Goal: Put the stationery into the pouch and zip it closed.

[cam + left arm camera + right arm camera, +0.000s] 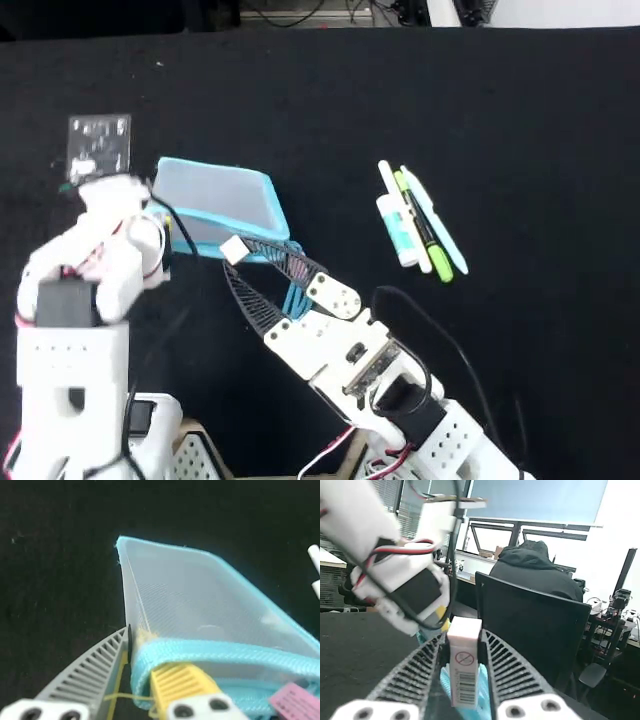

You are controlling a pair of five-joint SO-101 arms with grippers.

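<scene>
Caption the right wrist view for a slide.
Right hand pinches a white block at the blue pouch, left arm beyond.

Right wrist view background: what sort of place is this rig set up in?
Probably an office or lab: a black office chair, windows, and a desk cluttered with equipment behind the black table.
</scene>
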